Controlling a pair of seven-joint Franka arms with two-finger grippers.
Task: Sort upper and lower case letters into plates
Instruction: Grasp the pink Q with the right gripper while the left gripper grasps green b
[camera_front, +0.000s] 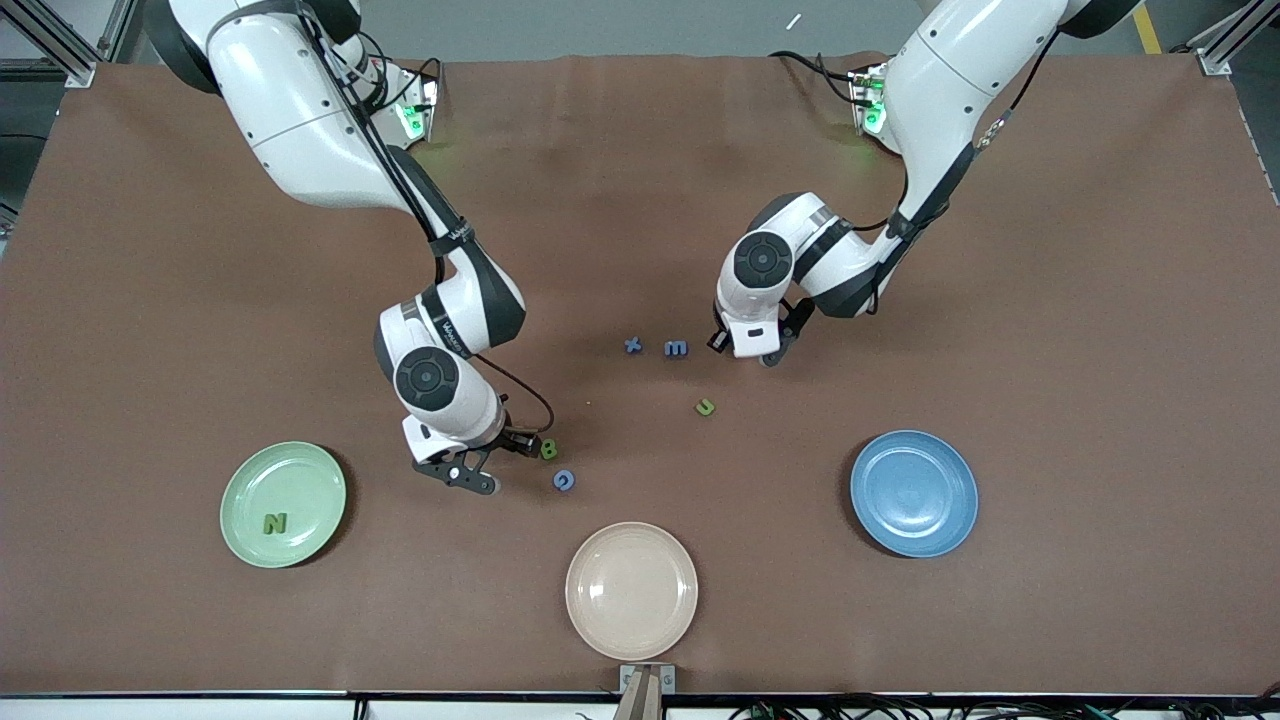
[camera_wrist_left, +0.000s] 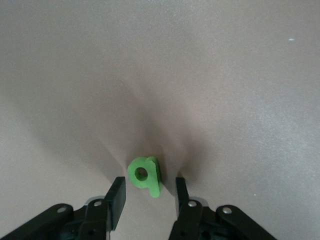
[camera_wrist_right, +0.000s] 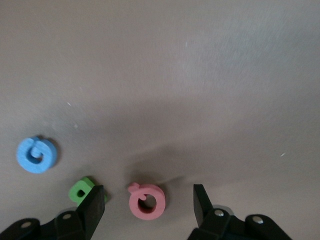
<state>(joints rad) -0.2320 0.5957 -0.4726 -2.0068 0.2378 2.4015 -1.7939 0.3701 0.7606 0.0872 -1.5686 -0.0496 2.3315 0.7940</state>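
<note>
Mint green plate (camera_front: 283, 505), holding a green N (camera_front: 274, 522), lies toward the right arm's end; blue plate (camera_front: 914, 493) toward the left arm's. Left gripper (camera_wrist_left: 149, 196) open astride a green letter (camera_wrist_left: 145, 175); right gripper (camera_wrist_right: 149, 206) open astride a pink letter (camera_wrist_right: 145, 200), seen only in the wrist view.

Worktop (camera_front: 1100, 300): brown, matt, faintly textured covering, cloth-like. Green plate (camera_front: 240, 525), blue plate (camera_front: 950, 530), beige plate (camera_front: 600, 620): smooth, soft sheen, plastic look. Bright green letter (camera_wrist_left: 145, 175), pink letter (camera_wrist_right: 146, 201), blue letter G (camera_wrist_right: 36, 155): thick, matt, foam-like, soft-edged. Arm shells: white glossy plastic, black joints. Left gripper (camera_wrist_left: 147, 197), right gripper (camera_wrist_right: 147, 205): black matt plastic fingers, small shiny metal screws.
</note>
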